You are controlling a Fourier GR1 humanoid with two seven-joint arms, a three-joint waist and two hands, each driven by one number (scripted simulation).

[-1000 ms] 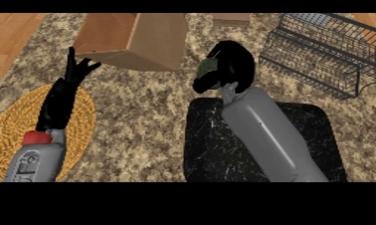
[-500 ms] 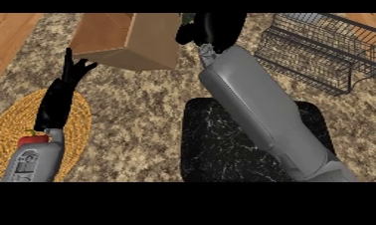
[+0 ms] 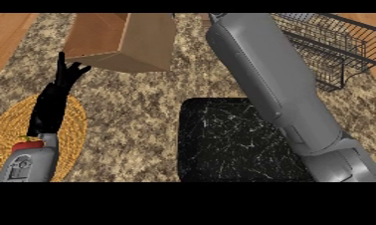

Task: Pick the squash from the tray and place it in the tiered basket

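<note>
While the dark tray (image 3: 235, 139) at five o'clock lies bare, the left hand (image 3: 62, 82) rests open at nine, right hand out of view.

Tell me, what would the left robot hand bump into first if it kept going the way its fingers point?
Probably the brown cardboard box. The left robot hand points up and away across the counter, and the box's lower edge lies just past its fingertips, though depth is unclear.

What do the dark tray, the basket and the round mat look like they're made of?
The tray looks like polished black stone, perhaps marble, judging by its thin white veins. The basket seems to be dark metal wire, an open grid. The round mat looks like woven straw, golden and ridged.
</note>
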